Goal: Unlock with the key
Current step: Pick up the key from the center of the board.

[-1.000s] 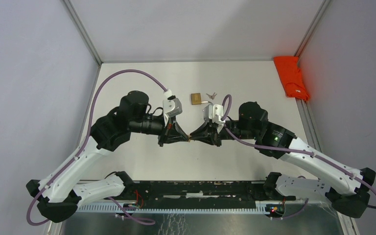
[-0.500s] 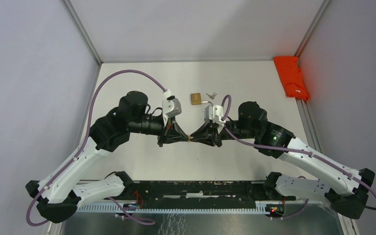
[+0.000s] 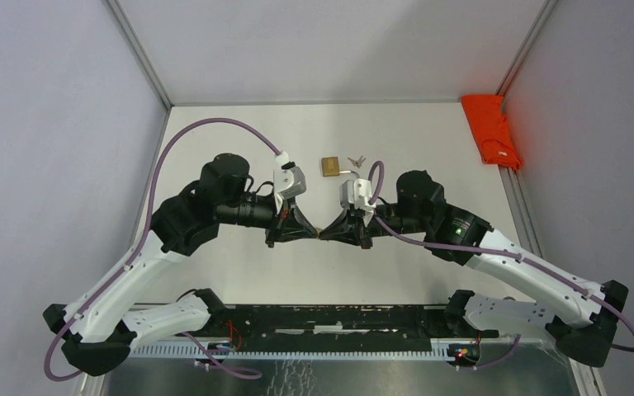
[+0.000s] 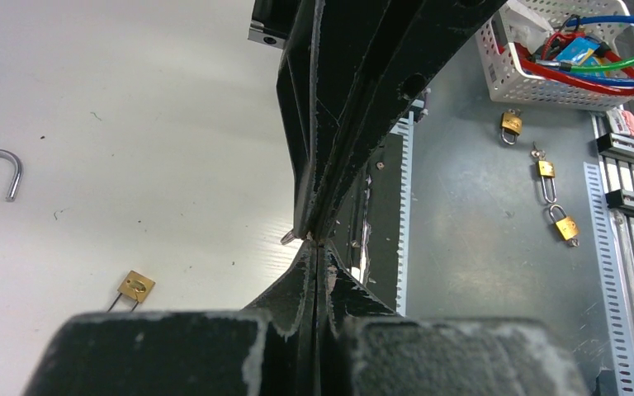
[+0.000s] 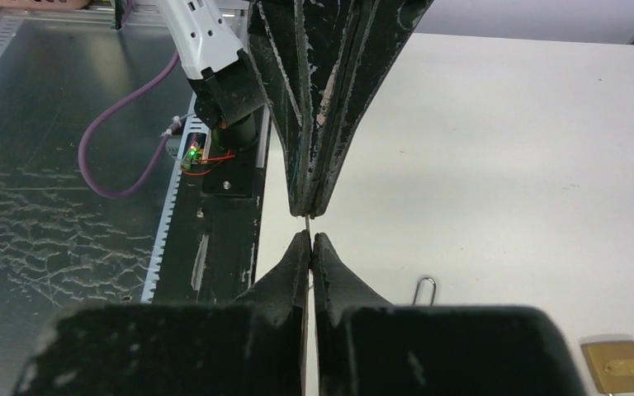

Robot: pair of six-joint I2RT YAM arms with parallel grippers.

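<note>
**Operator:** Requesting jaw states, working left to right.

**Technician:** Clenching tight at the left gripper (image 4: 314,247), pinching one end of the key (image 4: 288,238). Showing only a hairline slit at the right gripper (image 5: 309,239), clamping the opposite end. Bridging the two sets of tips, clear of the table (image 3: 429,140).

**Operator:** Asking for handling properties.

**Technician:** Judging as light, stiff, flat metal. Expecting a smooth surface, so probably slipping or pivoting under a shallow pinch. Advising a hold across the flat faces at the broad head, leaving the blade free for the keyway.

**Operator:** Requesting orientation.

**Technician:** Lying with the long axis in line with both sets of jaws, running from the left tips to the right tips, roughly level. Appearing edge-on in the right wrist view. Poking a small bright tip out sideways at the meeting point in the left wrist view. Not resolving which end is the blade: too small to tell.

**Operator:** Locating the lock.

**Technician:** Resting as a brass padlock (image 3: 329,167) on the table, beyond the meeting point of the jaws on the far side, well apart from both sets of tips.
</note>
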